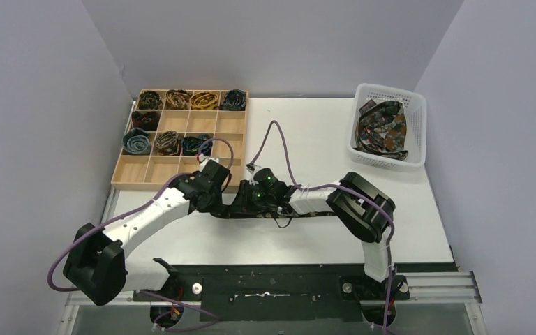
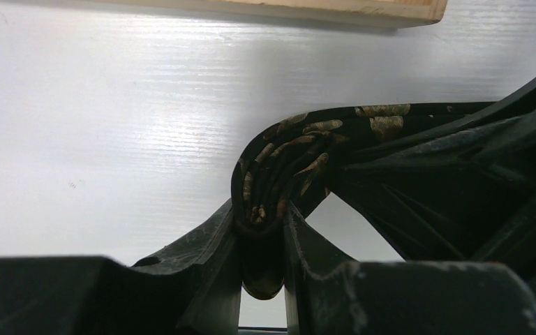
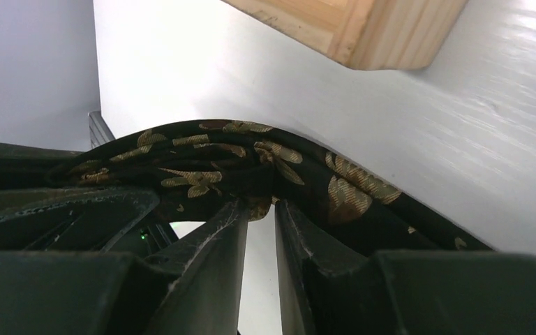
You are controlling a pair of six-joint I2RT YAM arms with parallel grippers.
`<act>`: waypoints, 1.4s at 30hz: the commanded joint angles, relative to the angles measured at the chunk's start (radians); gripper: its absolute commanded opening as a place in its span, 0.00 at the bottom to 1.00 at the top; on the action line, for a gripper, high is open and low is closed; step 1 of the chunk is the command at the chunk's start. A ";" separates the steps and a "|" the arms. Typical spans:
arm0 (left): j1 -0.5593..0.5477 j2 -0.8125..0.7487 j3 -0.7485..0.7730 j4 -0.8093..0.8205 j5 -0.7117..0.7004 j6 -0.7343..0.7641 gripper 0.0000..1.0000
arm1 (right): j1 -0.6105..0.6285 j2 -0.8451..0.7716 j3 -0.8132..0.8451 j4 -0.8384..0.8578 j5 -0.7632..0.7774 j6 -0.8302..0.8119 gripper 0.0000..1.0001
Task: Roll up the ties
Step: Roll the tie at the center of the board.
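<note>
**Top external view: both grippers pinch one tie at mid-table**

Top external view shows the white table (image 1: pixel 321 139) with a wooden tray (image 1: pixel 195 122) at its far left, holding rolled ties (image 1: pixel 174 99) in several compartments. A white basket (image 1: pixel 419 112) at the far right holds loose ties (image 1: pixel 382 129). A dark tie (image 2: pixel 300 139) with gold flowers lies near the table's middle, just in front of the tray. The left gripper (image 2: pixel 262 223) is narrowed onto a bunched fold of it. The right gripper (image 3: pixel 259 206), close beside, is nipped narrowly on the tie's edge.
</note>
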 commanded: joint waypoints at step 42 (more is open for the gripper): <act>-0.346 0.646 0.586 -0.251 -0.323 -0.110 0.36 | -0.376 -1.035 -0.480 -0.493 0.544 0.007 0.38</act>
